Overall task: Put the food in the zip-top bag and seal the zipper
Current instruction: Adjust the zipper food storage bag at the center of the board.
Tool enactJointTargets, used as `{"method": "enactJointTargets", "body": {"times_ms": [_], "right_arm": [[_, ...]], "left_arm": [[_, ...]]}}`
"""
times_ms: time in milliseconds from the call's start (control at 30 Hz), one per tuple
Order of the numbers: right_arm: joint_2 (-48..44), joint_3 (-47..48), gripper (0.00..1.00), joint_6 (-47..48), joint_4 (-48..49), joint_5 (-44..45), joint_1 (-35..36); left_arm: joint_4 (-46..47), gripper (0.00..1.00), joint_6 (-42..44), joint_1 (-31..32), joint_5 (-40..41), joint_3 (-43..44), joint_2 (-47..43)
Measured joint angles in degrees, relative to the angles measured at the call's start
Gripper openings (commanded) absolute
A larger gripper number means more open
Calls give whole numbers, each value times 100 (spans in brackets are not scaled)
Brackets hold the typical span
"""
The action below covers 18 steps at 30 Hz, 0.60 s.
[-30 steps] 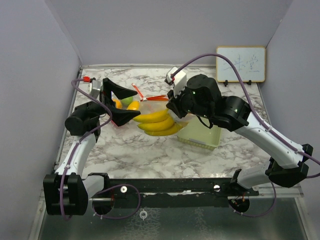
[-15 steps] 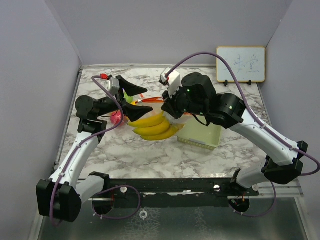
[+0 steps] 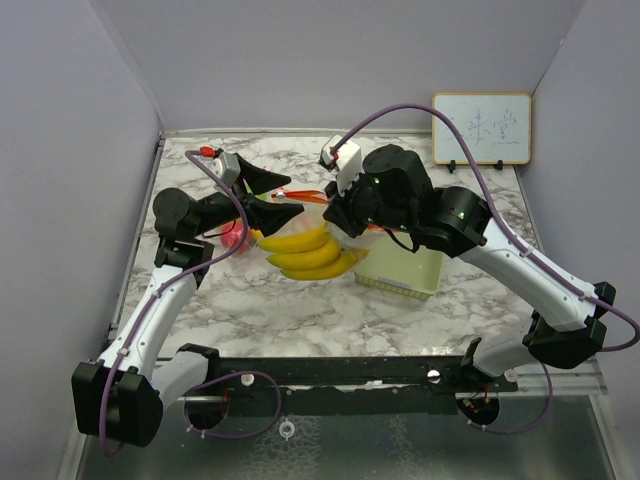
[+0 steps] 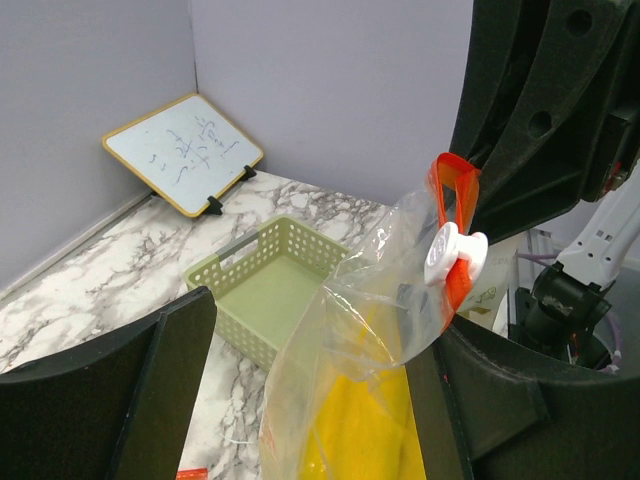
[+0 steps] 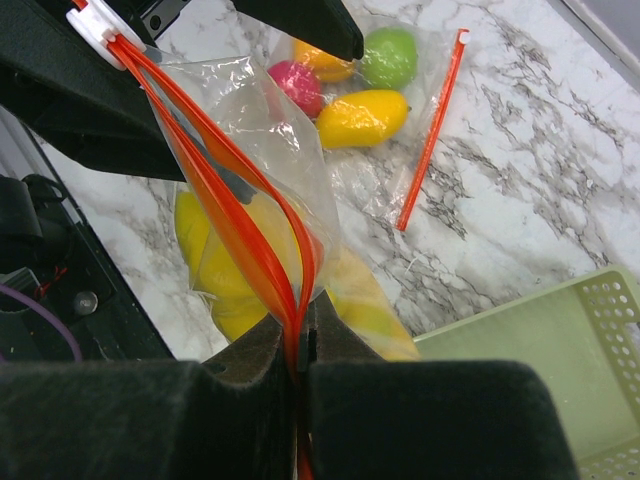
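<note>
My right gripper is shut on the orange zipper strip of a clear zip-top bag and holds it up off the table. Yellow bananas hang inside it; they also show in the right wrist view. The white slider sits at the strip's far end. My left gripper is open, with its fingers on either side of that end of the bag. A green apple, pink fruit, orange and yellow piece lie on the table in clear plastic.
A pale green mesh tray stands right of the bag, under my right arm. A small whiteboard leans on the back wall at the right. The orange zipper strip of the fruits' clear bag lies beside them on the marble table.
My left gripper has shifted slightly right, at the slider end of the held bag. My right gripper has shifted the bag slightly left.
</note>
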<state>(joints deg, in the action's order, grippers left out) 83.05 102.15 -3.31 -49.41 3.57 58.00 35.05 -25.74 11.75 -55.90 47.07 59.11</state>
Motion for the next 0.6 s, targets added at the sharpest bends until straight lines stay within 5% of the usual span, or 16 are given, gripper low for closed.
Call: {"method": "enactJointTargets", "body": {"times_ms": [367,600], "right_arm": [[7,0,2,-11,0,0,-26],[35,-2,2,-13,0,0,-59]], "left_arm": [[162,82,-68,0,164,0,-2],[293,67,-74,0,175,50,-20]]}}
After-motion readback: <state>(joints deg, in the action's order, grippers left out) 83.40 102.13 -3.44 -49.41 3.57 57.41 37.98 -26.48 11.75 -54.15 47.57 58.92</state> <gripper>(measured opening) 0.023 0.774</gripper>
